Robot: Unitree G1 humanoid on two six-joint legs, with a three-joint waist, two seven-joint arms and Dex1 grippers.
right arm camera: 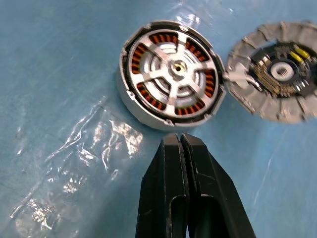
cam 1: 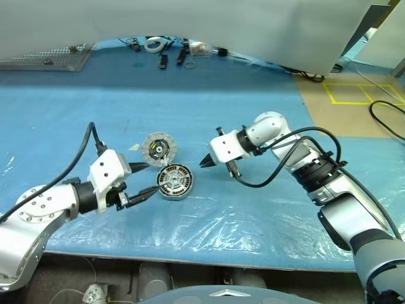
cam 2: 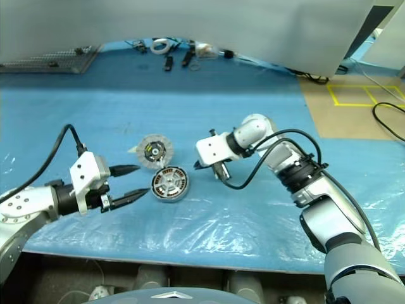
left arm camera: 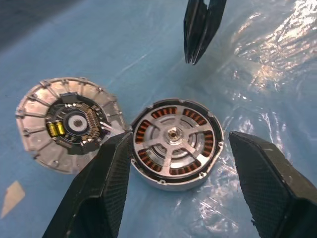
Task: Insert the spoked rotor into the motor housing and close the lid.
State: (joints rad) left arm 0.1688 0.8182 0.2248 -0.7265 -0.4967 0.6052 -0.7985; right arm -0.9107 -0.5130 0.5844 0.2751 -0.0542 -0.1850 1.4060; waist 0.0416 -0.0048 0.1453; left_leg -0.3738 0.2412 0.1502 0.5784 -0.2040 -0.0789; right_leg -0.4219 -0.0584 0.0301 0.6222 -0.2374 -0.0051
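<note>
Left eye view: motor housing (cam 1: 174, 182) sits flat on the blue-covered counter (cam 1: 253, 221), open face up. Spoked rotor (left arm camera: 172, 137) is already seated inside it, copper windings visible between the spokes. Lid (cam 1: 158, 149) lies just beyond the housing, slightly to its left, touching or nearly touching its rim, patterned face with black-and-yellow centre up. Not on the housing.

Left pincer (cam 1: 144, 180) is open, holding nothing, pointing right at the housing from its left side. One finger (left arm camera: 106, 183) is in line with the housing rim but well above it, not touching. The other finger is apart, on the far side.

Right pincer (cam 1: 204, 163) is closed, empty, tips pressed together, pointing left and down. It hangs just to the right of the housing, not touching.

Far edge of the counter: a roll of white tape (cam 1: 152, 44) and some small dark clutter, well apart from the work.
</note>
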